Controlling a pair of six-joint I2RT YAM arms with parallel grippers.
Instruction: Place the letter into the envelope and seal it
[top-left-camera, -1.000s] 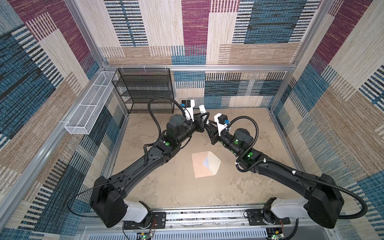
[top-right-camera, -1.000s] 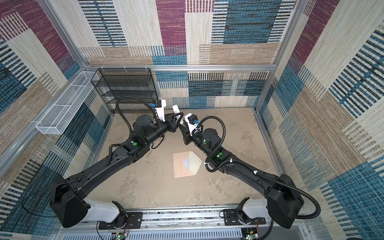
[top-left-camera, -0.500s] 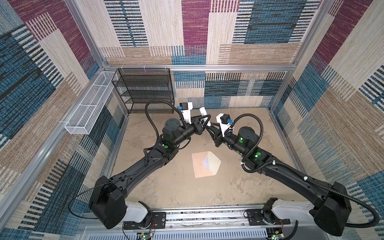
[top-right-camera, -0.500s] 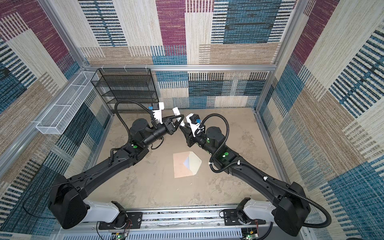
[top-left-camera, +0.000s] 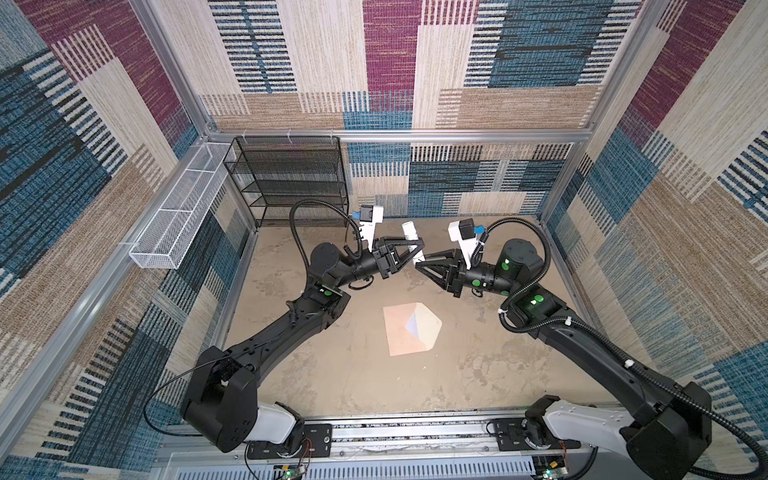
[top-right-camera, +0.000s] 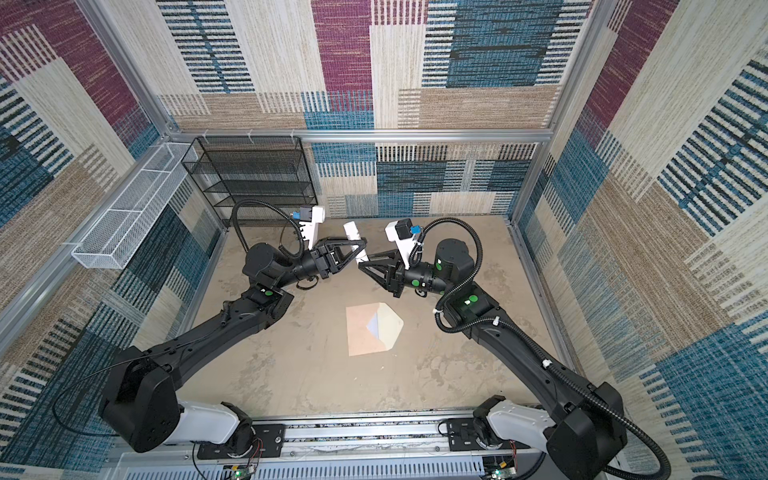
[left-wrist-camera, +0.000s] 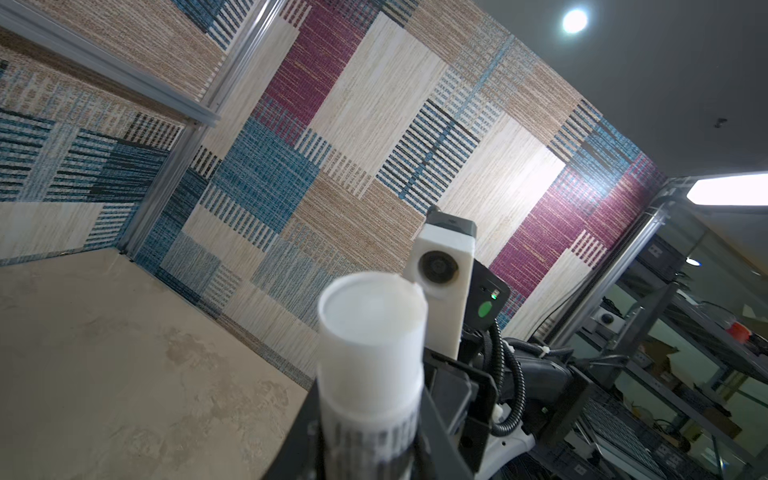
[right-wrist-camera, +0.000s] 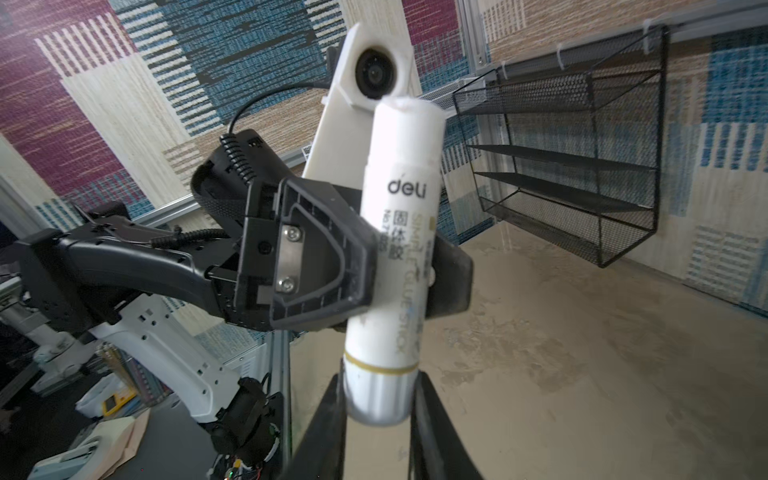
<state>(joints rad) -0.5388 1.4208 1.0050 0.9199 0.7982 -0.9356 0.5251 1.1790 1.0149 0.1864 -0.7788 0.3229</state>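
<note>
While the envelope (top-left-camera: 399, 338) (top-right-camera: 359, 338) lies flat on the sandy tabletop (top-left-camera: 332, 374), its cream flap (top-left-camera: 429, 328) is folded open and points away from the peach body, unsealed. At the envelope's mouth a pale bluish-white wedge shows: the letter (top-left-camera: 414, 326) (top-right-camera: 375, 326), tucked inside with only that corner in sight. Neither gripper touches the envelope.

Beyond the envelope, raised above the table, the two arms meet tip to tip. The left gripper (top-left-camera: 417, 248) (right-wrist-camera: 399, 266) is clamped across the middle of a white glue stick (top-left-camera: 410, 232) (right-wrist-camera: 399, 232), one black finger pressed on each side of the printed barrel, holding the stick roughly upright with its white cap (left-wrist-camera: 372, 316) on top. The right gripper (top-left-camera: 419, 263) (right-wrist-camera: 380, 386) comes in from the opposite side, and its narrowly parted fingers sit against both sides of the stick's silver bottom end.

Farther back from the envelope, a black mesh shelf (top-left-camera: 291, 178) stands against the rear wall, and beside that shelf a white wire basket (top-left-camera: 178, 220) hangs on the side frame.
</note>
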